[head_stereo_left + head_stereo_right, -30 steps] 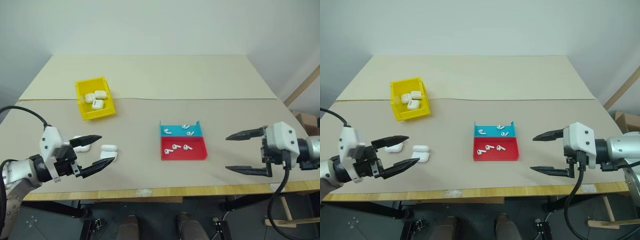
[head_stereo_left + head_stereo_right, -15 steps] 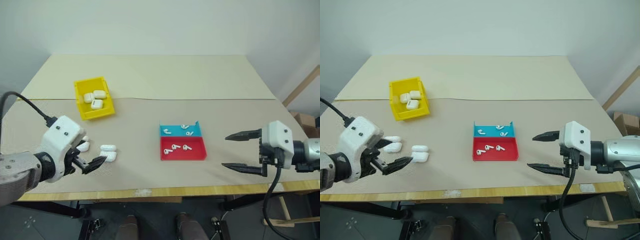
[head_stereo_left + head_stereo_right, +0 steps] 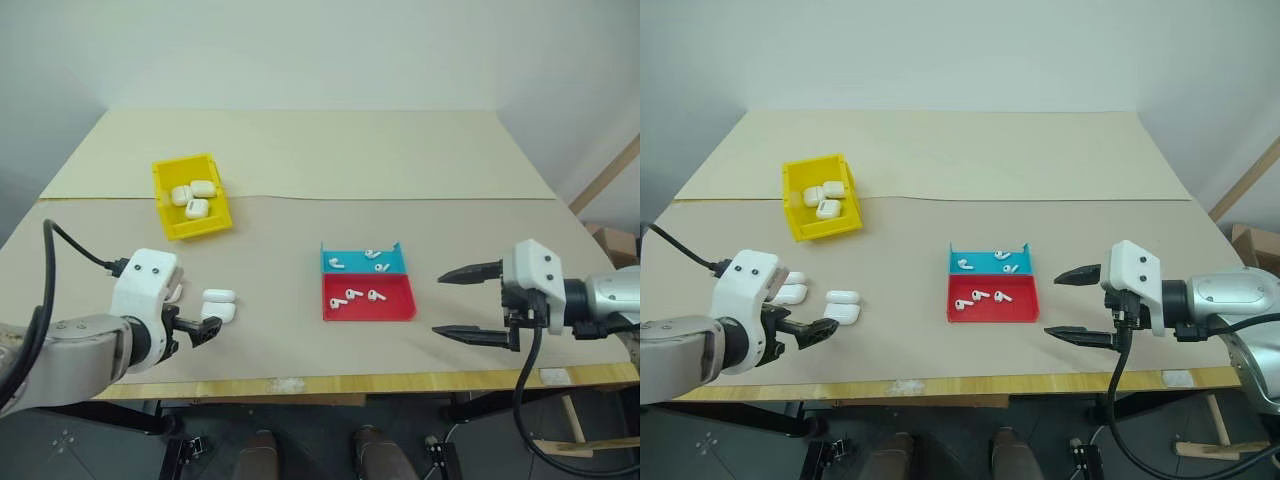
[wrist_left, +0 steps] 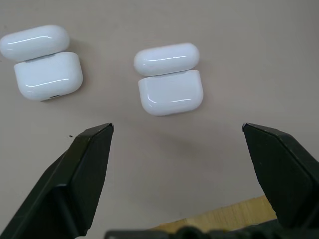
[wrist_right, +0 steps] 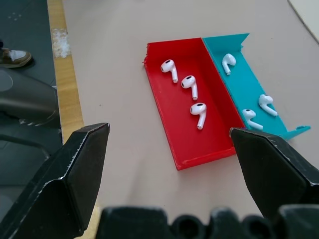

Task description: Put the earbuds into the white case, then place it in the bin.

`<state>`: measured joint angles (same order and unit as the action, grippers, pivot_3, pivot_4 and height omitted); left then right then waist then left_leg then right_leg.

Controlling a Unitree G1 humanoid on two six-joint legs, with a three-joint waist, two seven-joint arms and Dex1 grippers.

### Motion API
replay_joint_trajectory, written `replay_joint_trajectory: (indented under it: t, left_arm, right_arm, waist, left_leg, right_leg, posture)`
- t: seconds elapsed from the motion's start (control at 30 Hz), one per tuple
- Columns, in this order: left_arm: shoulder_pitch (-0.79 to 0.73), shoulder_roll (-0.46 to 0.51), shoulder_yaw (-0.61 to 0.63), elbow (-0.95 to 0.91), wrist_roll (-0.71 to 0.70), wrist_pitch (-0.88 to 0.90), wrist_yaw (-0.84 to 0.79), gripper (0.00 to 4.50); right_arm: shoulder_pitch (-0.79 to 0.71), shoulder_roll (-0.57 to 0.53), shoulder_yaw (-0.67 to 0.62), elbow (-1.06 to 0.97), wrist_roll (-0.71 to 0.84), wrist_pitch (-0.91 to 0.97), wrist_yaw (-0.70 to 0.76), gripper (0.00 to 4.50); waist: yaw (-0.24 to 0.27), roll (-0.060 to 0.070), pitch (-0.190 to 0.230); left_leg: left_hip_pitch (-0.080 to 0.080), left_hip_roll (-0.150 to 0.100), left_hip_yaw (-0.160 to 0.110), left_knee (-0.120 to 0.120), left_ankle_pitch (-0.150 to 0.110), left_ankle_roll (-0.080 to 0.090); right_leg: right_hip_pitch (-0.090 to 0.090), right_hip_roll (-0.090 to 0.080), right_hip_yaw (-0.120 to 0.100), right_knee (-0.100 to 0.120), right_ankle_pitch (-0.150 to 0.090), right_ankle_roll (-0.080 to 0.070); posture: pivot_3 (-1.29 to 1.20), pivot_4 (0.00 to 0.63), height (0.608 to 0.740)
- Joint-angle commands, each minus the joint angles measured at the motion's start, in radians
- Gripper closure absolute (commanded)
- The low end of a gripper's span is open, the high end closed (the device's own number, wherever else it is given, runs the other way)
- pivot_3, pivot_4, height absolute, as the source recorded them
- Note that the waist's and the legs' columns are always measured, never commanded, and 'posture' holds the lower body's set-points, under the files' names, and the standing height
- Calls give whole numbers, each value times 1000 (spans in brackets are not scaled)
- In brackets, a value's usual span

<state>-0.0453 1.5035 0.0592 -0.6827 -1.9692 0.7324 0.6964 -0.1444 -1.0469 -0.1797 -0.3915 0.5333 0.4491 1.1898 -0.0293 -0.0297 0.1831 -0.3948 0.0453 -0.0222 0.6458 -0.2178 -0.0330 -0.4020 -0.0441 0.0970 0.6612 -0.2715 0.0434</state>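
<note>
Left gripper (image 4: 177, 137) spread wide and empty, poised just near of a glossy white rounded case (image 4: 168, 79) with its lid flipped open, at the table's near left. Best centred over the base (not the lid), then closed gently. Right gripper (image 5: 169, 149) likewise agape beside the red-and-blue tray (image 5: 187, 149) of tiny white stemmed earbuds (image 5: 190, 85); yellow plastic bin (image 3: 168, 223) far left.

six glossy white earbuds (image 5: 191, 85) lie loose, three in the red half and three in the blue half of a shallow tray. a white case (image 4: 168, 78) lies open on the table. the yellow bin (image 3: 190, 196) holds three closed cases.
</note>
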Motion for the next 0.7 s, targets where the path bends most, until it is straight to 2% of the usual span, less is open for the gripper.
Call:
replay_joint_trajectory:
  t: [0.03,0.17,0.37,0.7]
  left_arm:
    - [-116,-67,-99,26,-3,5,104,0]
    - [-276,-209,-204,90,-3,52,219,0]
    - [-372,-342,-238,172,-3,132,320,0]
    - [-374,-422,-236,199,-3,190,381,0]
  right_arm:
    - [12,-10,-46,-52,21,22,-18,25]
    - [31,-9,-61,-77,27,44,-34,25]
    - [62,-6,-80,-104,28,57,-42,25]
    - [72,-2,-79,-107,26,60,-52,25]
  waist:
    - [10,0,0]
    - [18,0,0]
    - [20,-1,-1]
    - [19,-2,-1]
  left_leg:
    - [0,0,0,0,0,0]
    - [0,-1,0,0,0,0]
    - [-1,-1,-1,1,0,-1]
    - [0,-1,-2,1,1,-2]
  right_leg:
    - [0,0,0,0,0,0]
    - [0,0,0,0,0,0]
    - [0,0,0,-1,1,1]
    - [1,-1,0,0,1,1]
  posture:
    - [0,150,740]
    - [0,150,740]
    - [0,150,740]
    - [0,150,740]
